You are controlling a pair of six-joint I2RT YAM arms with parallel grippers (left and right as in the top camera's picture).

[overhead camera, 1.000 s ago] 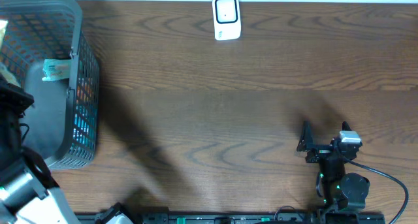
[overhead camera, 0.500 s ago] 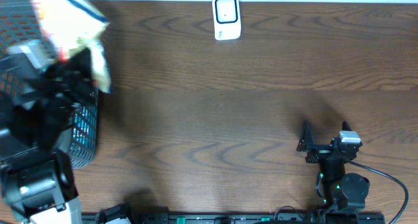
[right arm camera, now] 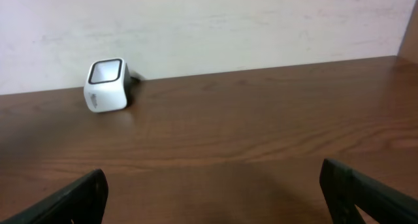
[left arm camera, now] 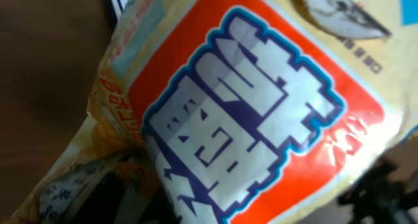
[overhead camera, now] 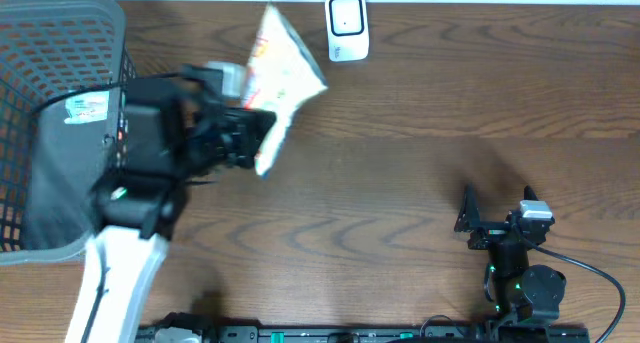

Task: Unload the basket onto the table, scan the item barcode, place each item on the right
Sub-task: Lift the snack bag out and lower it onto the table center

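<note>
Snack bag [overhead camera: 282, 71] is pinched at its lower end by the left gripper [overhead camera: 256, 135], jaws closed on it. The bag looks lifted off the table [overhead camera: 400, 183], hard to tell from overhead. It sits between the basket [overhead camera: 116, 53] and the white scanner [overhead camera: 347, 27], close to the scanner. Left wrist view shows the bag's orange panel with white lettering. Right gripper [overhead camera: 498, 199] is spread wide, empty, well apart.

snack bag [left arm camera: 248, 113]: is filling almost the whole frame, tilting | print: orange panel with white, blue-edged lettering facing the lens | worktop [left arm camera: 46, 87]: showing at upper left
</note>
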